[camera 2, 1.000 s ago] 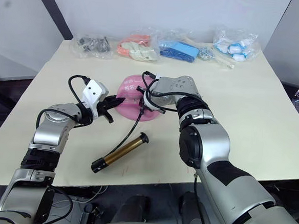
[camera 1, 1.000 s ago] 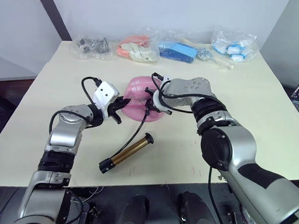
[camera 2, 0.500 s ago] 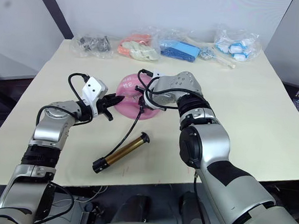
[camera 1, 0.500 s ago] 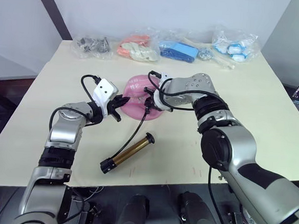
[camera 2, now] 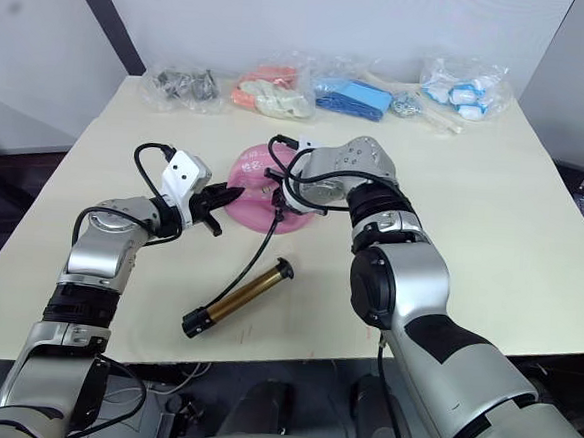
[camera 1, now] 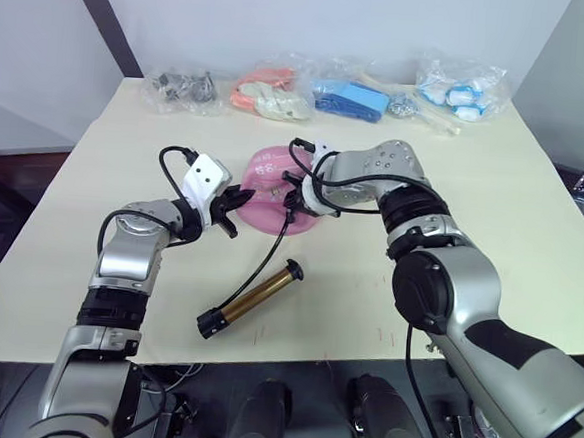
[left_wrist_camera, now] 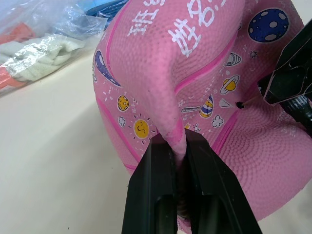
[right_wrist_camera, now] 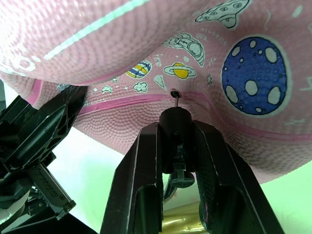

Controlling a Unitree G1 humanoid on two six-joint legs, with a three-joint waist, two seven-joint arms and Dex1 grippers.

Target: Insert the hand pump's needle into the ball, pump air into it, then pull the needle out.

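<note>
A pink ball (camera 1: 272,193), soft and partly collapsed, lies near the middle of a cream tabletop (camera 1: 494,203), printed with small cartoon planets, suns and white lettering. The left claw (left_wrist_camera: 178,161) is clenched on a raised fold of the ball's rubber, pinching it between two black fingers (left_wrist_camera: 151,195) on the ball's left side. The right claw (right_wrist_camera: 178,141) is clamped on the black fitting at the end of a thin black hose (camera 1: 270,248), on the ball's right side. From that fitting a thin metal needle (right_wrist_camera: 175,99) points at the small dark valve hole (right_wrist_camera: 174,91) on a pale seam line, its tip right at the hole; whether it has gone in cannot be told. The hose curves down across the tabletop to the hand pump (camera 1: 251,298), a slim brass cylinder with black ends that lies flat and slanted in front of the ball, apart from both claws. Along the far edge of the tabletop sits a row of clear plastic bags (camera 1: 271,92) holding dark, orange, blue and white items.
</note>
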